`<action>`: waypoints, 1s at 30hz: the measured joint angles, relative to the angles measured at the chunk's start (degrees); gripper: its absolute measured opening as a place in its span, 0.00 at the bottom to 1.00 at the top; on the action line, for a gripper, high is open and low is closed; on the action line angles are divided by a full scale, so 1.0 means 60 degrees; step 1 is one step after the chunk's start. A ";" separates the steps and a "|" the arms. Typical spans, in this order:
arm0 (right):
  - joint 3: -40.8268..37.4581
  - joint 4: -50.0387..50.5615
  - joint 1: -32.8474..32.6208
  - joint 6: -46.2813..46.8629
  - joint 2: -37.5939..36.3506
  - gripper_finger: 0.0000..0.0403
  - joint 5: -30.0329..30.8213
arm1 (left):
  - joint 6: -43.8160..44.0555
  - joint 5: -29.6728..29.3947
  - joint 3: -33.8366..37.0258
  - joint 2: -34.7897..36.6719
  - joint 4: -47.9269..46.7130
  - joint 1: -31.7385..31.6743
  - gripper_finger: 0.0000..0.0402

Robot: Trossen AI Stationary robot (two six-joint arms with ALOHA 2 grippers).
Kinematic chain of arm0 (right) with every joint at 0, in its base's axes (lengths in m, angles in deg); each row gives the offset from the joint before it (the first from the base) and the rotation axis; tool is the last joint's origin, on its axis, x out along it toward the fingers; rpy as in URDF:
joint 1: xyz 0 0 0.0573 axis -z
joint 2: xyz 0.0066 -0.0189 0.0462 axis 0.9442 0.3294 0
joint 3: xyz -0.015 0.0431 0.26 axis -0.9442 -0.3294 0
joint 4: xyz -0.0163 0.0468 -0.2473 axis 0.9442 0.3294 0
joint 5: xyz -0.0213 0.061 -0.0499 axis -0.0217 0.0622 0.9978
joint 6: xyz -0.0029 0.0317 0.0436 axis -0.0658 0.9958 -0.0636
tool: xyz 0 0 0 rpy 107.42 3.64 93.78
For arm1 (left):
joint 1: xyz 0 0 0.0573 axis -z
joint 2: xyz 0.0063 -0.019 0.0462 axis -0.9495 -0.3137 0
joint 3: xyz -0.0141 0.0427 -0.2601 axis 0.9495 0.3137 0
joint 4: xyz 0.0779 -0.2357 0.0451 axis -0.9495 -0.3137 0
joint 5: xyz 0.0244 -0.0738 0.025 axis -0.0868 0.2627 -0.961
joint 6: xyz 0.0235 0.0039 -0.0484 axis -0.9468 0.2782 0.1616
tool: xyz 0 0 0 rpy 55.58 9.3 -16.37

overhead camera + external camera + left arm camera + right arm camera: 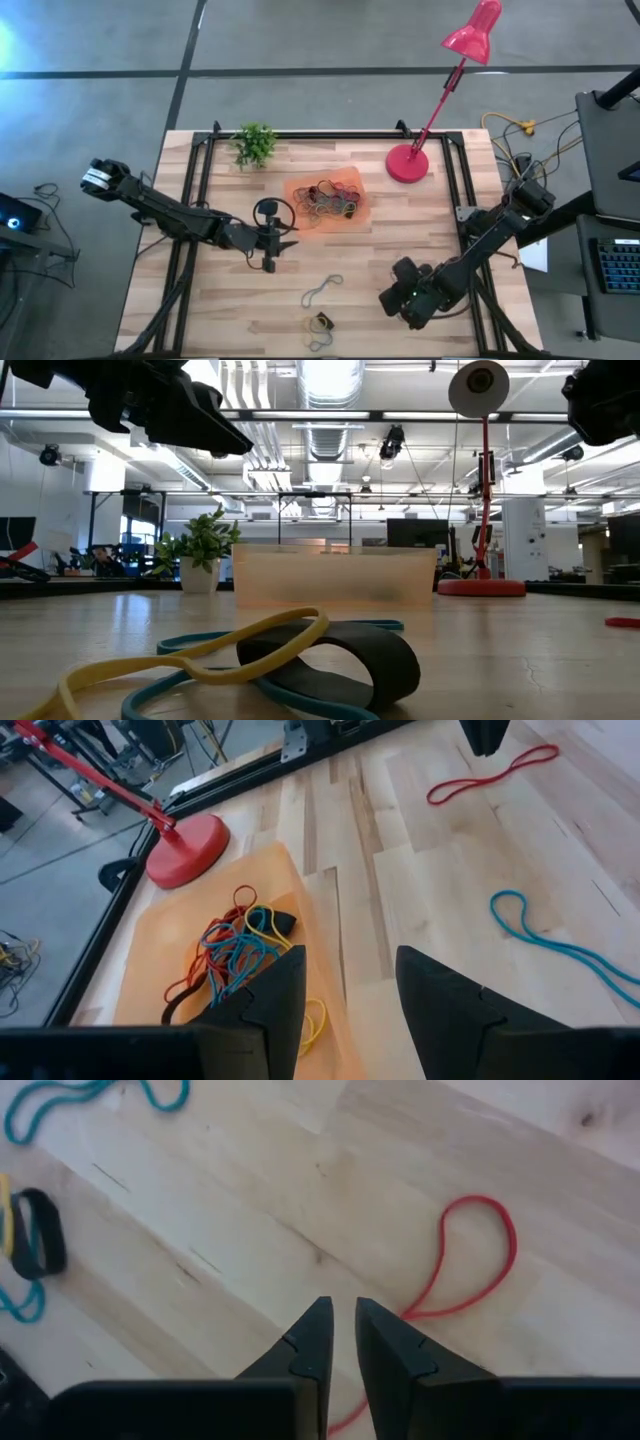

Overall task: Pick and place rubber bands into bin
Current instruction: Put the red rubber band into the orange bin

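Step in hand, by judgement: between picks, with most rubber bands already binned and a few strays left. Bin (296, 190): translucent orange tray at centre of the high view, holding a tangled heap of rubber bands (330, 200) in red, blue, yellow and black. Loose on the counter (230, 300), lower centre of the high view: a teal band (322, 290); below it a small cluster of black, yellow and teal bands (320, 322), which fills the foreground of the low view. A red band (470, 1260) lies on the wood right of centre in the right wrist view. Left tool (270, 240): just left of the bin's lower left corner, fingers parted, nothing between them, released. Right tool (338, 1342): lower right of the high view, above the counter beside the red band; fingers nearly together with a narrow gap, holding nothing, the band's tail just next to the tips. Next move, by judgement: the right tool must spread, lower over the red strand and pinch it flat against the wood. Also present: red lamp (407, 163), small plant (255, 145).
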 joint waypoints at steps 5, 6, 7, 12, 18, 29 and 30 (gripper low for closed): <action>0.0001 -0.0006 -0.0146 0.0149 0.0418 0.09 -0.0351 | 0.0004 0.0001 -0.0003 0.0003 -0.0027 0.0000 0.35; 0.0020 0.0003 -0.0141 0.0144 0.0561 0.09 -0.0576 | 0.0004 0.0001 -0.0002 0.0003 -0.0027 0.0000 0.35; 0.0043 0.0001 -0.0135 0.0142 0.0706 0.09 -0.0799 | 0.0005 -0.0002 -0.0002 0.0003 -0.0027 0.0000 0.35; 0.0222 0.0006 -0.0135 0.0197 0.1248 0.09 -0.1243 | 0.0007 0.0001 -0.0003 0.0003 -0.0016 0.0000 0.35; 0.0453 0.0151 -0.0128 0.0259 0.1565 0.09 -0.1225 | 0.0011 0.0001 -0.0003 0.0002 0.0051 0.0000 0.35; 0.0756 -0.0202 -0.0124 -0.1317 0.1658 0.14 -0.1259 | 0.0011 0.0001 -0.0003 0.0003 0.0130 0.0000 0.35; 0.0783 -0.0212 -0.0120 -0.1391 0.1658 0.16 -0.1261 | 0.0013 0.0001 -0.0003 0.0003 0.0132 0.0000 0.35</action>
